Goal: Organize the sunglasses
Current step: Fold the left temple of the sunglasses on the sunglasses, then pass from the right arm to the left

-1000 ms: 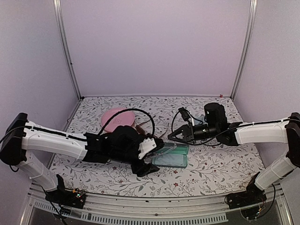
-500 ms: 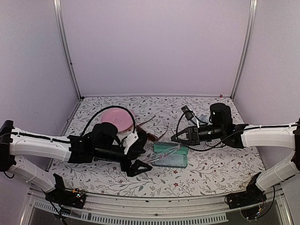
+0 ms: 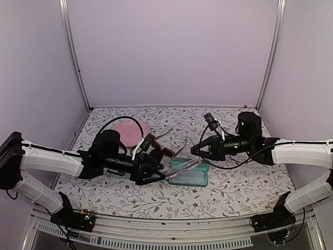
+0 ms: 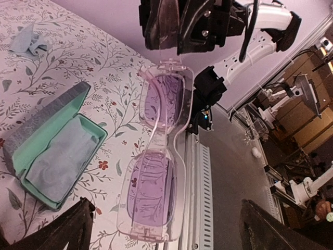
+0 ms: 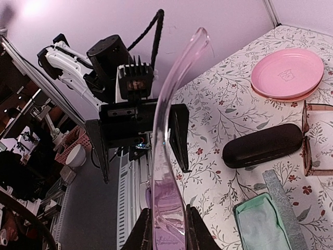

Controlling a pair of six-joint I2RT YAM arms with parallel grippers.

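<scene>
Left gripper [image 3: 155, 166]: jaws wide, empty, just left of open mint case [image 3: 190, 178], mid-table.
Reddish-brown sunglasses [image 3: 167, 152]: flat on table, by case's far-left corner.
Pale clear-framed glasses [image 4: 156, 172]: aloft over case, pinched at one end by right gripper [image 3: 196, 151].
Technique: align frame with case length, lower flat onto lining, then release.

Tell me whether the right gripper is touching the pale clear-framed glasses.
Touching. The right wrist view shows the right gripper with its two fingers pressed against either side of the pale glasses, whose frame rises from between them.
</scene>
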